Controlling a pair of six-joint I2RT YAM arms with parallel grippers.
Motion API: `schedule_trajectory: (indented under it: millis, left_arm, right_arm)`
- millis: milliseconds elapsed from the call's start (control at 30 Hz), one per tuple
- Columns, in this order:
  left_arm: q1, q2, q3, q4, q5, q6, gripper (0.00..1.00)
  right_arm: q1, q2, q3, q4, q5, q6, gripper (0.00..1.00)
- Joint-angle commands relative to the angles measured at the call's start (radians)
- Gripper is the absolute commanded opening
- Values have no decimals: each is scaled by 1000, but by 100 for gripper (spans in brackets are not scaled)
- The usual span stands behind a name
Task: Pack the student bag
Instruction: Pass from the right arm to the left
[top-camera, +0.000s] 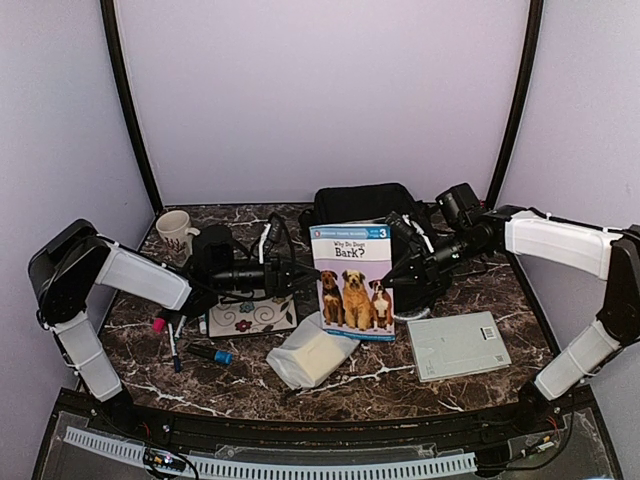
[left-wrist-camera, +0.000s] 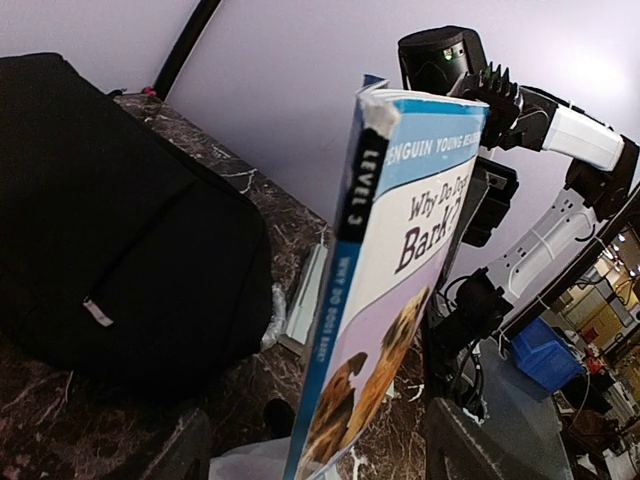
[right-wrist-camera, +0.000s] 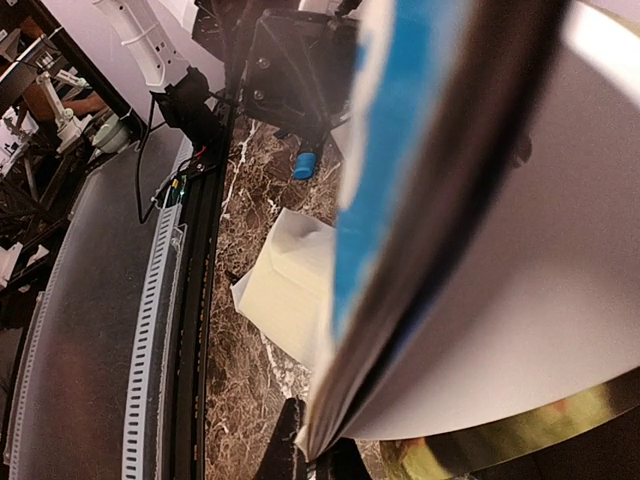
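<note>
The right gripper pinches the dog book (top-camera: 352, 282) — only the left wrist view shows its spine (left-wrist-camera: 352, 190).

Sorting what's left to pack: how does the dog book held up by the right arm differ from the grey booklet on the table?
The colourful "Why Do Dogs Bark?" paperback is upright between both grippers; the plain pale grey booklet lies flat, untouched. The paperback shows dog photos; the booklet looks nearly blank. Both are thin and rectangular.

You see both grippers, left gripper (top-camera: 303, 276) still open and right gripper (top-camera: 397, 272) pinching one edge of the dog book (top-camera: 352, 282), held upright before the student bag (top-camera: 362, 205)
</note>
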Motion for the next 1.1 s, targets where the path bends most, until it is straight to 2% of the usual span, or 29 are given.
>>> schedule_trajectory:
  millis: [0,133,300,467,500,567,633,767,833,1067]
  left_arm:
    - [-18,30,84,101,92,-10,74]
    - [-49,79,152,39,98,15,61]
    - [-57,111,158,110,124,-40,43]
    - [-56,111,135,153,132,-71,14]
    - [-57,107,130,165,125,-78,9]
    - [-57,95,119,181,114,-85,2]
    - [-57,82,111,192,110,-91,0]
    - [-57,51,112,201,101,-104,0]
    - [-57,34,111,206,81,-106,0]
    - [-57,23,141,265,85,-156,0]
  right_arm:
    - [10,9,53,-7,-33,-9,0]
    - [14,27,92,-39,-19,-26,0]
    - [14,40,129,-84,27,-38,0]
    - [11,2,91,0,108,40,1]
    - [8,-4,85,12,122,50,4]
    - [-2,-14,79,23,145,68,22]
    - [-24,-26,79,27,141,73,36]
    - [-90,-89,-8,121,127,133,79]
    - [-116,-128,-47,183,119,182,97]
    - [-120,-91,-80,182,-10,201,100]
